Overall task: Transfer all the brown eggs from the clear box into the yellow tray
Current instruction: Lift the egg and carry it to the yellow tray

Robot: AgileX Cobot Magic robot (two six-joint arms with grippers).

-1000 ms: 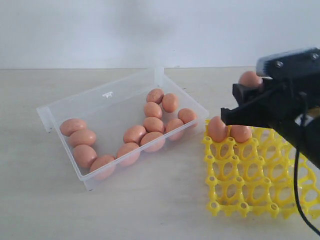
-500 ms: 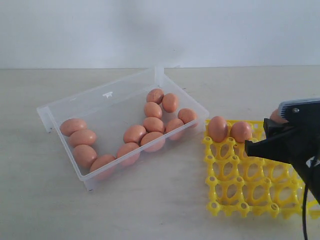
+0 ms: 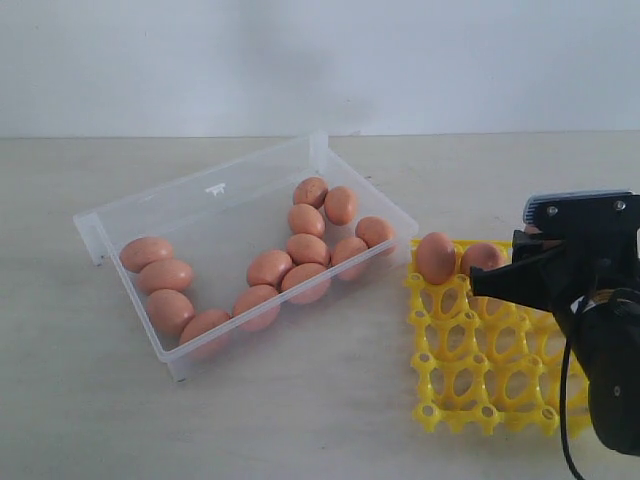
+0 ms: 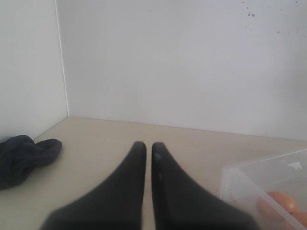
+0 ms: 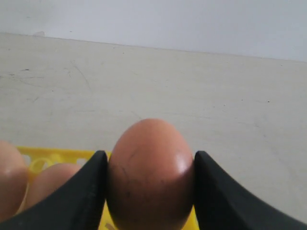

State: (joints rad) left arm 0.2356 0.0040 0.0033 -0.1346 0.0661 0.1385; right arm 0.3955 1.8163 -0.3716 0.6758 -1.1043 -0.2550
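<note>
The right gripper (image 5: 149, 160) pinches a brown egg (image 5: 148, 191) and has come down from high above to just over the yellow tray (image 3: 432, 412) – release looks close, beside the two eggs (image 3: 435, 257) already seated. Farther back, the clear box (image 3: 250, 170) holds the rest, unmoved – the left gripper (image 4: 145, 148) sits pressed together

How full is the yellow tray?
Mostly empty. One egg and a second egg sit in the yellow tray's back row; visible cups in front hold nothing. The arm hides the rest.
</note>
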